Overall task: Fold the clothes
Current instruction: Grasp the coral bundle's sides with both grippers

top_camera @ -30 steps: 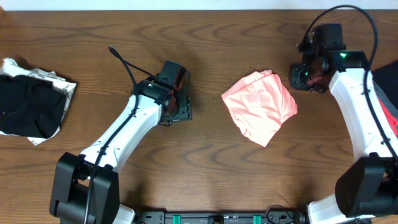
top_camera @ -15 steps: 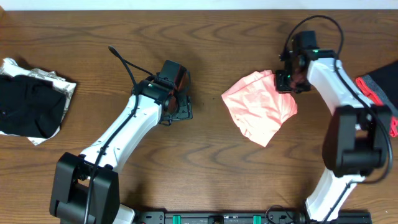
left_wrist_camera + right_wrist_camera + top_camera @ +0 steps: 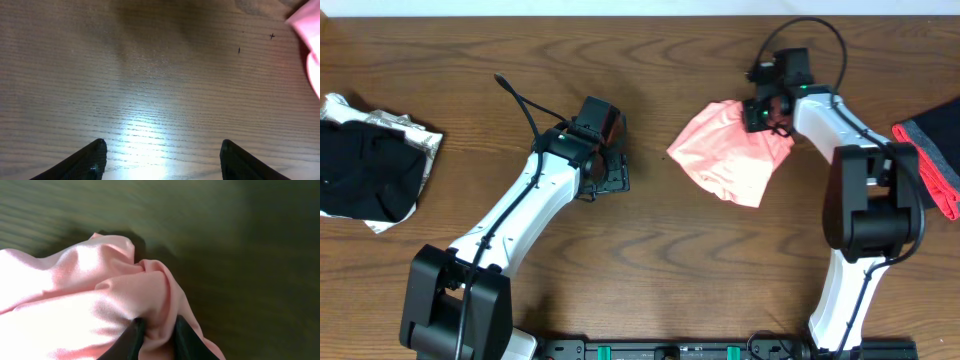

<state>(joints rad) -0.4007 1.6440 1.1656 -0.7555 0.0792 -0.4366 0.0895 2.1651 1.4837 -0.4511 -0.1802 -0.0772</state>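
right of centre on the table [image 3: 650, 260], the shirt [image 3: 728, 160] lies crumpled in a plain pink heap, sleeves lost in folds. right hand [image 3: 157, 335] pinches its far edge narrowly; left hand [image 3: 162, 157] stands wide over bare wood.

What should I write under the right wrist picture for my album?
The right gripper pinches a fold of the pink T-shirt above the wooden table.
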